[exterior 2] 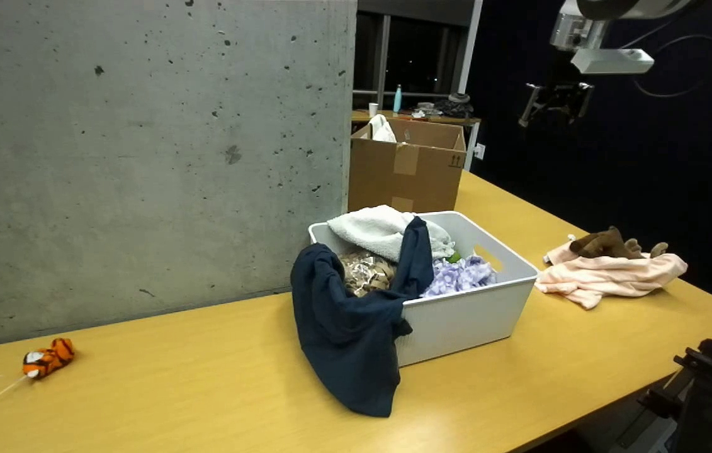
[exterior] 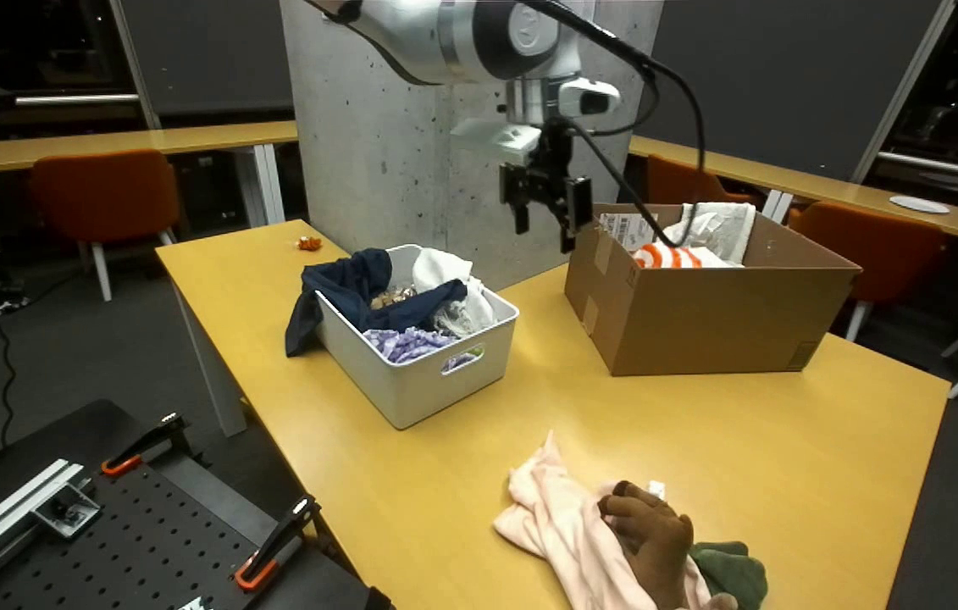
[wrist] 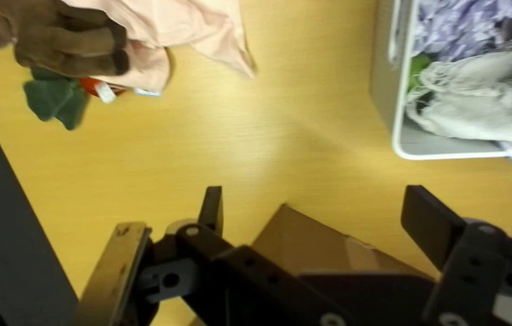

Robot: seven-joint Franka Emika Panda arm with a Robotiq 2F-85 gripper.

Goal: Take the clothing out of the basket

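On the left, navy, white and purple cloths (exterior: 412,316) overflow the white plastic basket (exterior: 428,394), so loads to go imo, crumpled pink cloth (exterior: 548,500) maybe done, black gripper (wrist: 314,203) gaping empty.

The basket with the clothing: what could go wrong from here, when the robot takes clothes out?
The dark blue cloth hangs over the edge of the basket, so pulling it might drag the basket along.
The white cloth looks frayed at one edge and could snag on the gripper.
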